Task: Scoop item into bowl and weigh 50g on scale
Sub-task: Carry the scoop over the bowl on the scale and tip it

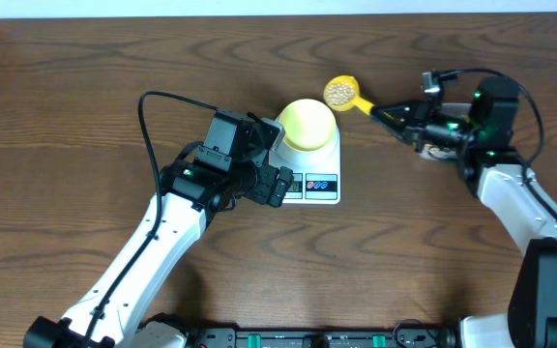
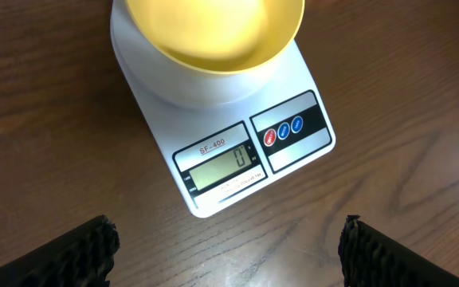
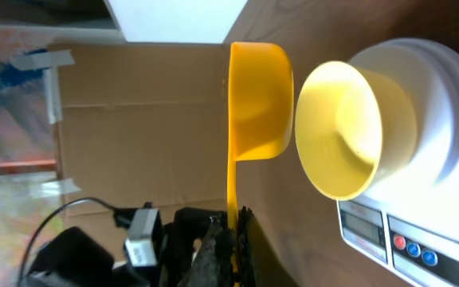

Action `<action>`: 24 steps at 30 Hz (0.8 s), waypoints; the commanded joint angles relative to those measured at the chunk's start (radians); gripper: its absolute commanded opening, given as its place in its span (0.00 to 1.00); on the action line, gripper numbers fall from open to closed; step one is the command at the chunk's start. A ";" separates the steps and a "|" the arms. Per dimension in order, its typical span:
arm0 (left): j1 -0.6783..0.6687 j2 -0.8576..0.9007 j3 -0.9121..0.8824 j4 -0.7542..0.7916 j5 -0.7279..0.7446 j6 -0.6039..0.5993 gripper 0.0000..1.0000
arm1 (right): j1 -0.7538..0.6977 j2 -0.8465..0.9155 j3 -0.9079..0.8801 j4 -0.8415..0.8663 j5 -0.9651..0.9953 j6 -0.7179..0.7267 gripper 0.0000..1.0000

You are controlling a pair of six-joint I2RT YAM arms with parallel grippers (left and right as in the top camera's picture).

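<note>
While the brown wooden table [image 1: 85,97] takes up most of what I can see, the two arms reach in over it from the near side. The left arm [image 1: 153,242] comes up from the near left. The left gripper [image 1: 277,184] hangs just left of the scale [image 1: 322,179], its jaws spread wide and holding nothing. The right arm [image 1: 511,193] bends in from the right edge, and the right gripper [image 1: 399,118] is clamped on the handle of a bright yellow scoop [image 1: 364,104].

The scale is flat and white with rounded corners and sits about mid-table. Its grey display [image 2: 221,169] reads 0, and red and blue buttons [image 2: 284,131] sit beside the display on the near end. The bowl [image 1: 307,124], round and pale yellow-green with a smooth plain inside, sits on the scale's far end and covers most of the platform.

The scoop's cup is held level just to the right of the bowl and a little farther back, close by its rim. I cannot tell whether the two touch. The beans [image 1: 338,93] lie heaped in that cup, small, round and beige-tan, packed close together.
</note>
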 commanded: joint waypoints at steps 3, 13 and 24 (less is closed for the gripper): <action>0.000 -0.011 0.011 0.000 0.012 0.005 0.90 | 0.069 0.005 0.003 0.007 0.130 -0.121 0.01; 0.000 -0.011 0.011 0.000 0.012 0.005 0.90 | 0.190 0.005 0.003 -0.022 0.319 -0.330 0.01; 0.000 -0.011 0.011 0.000 0.012 0.005 0.90 | 0.218 0.005 0.003 -0.118 0.438 -0.579 0.01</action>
